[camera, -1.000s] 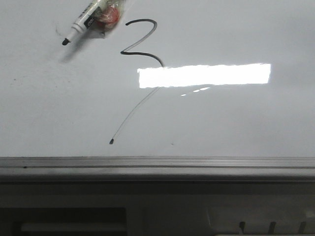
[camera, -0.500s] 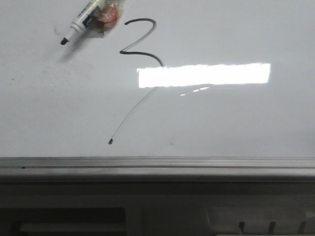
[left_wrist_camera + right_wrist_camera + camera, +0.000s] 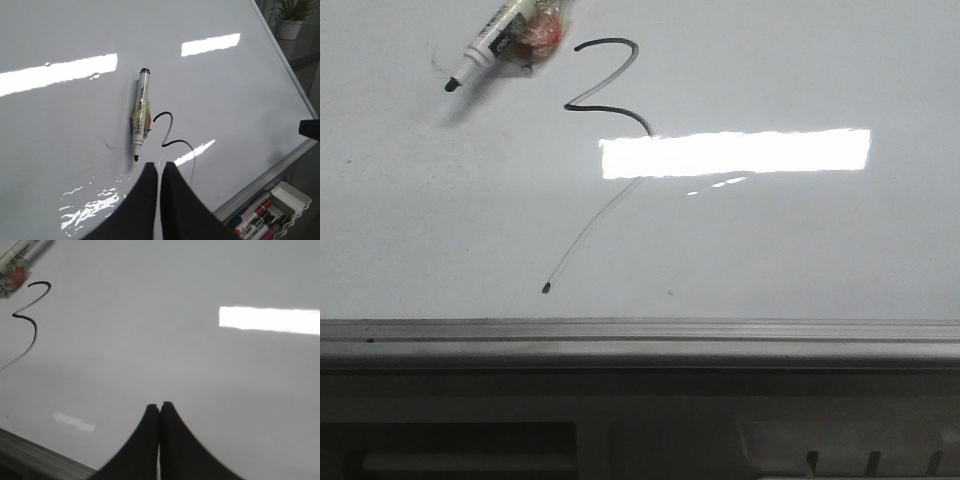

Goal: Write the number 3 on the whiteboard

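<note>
Black 3 [image 3: 607, 85] done on whiteboard [image 3: 800, 250], marker [image 3: 492, 43] loose, both grippers [image 3: 159, 166] [image 3: 159, 406] closed empty; next, probably withdraw.

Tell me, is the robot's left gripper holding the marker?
No, the left gripper is shut and empty, while the marker lies apart on the whiteboard.
</note>
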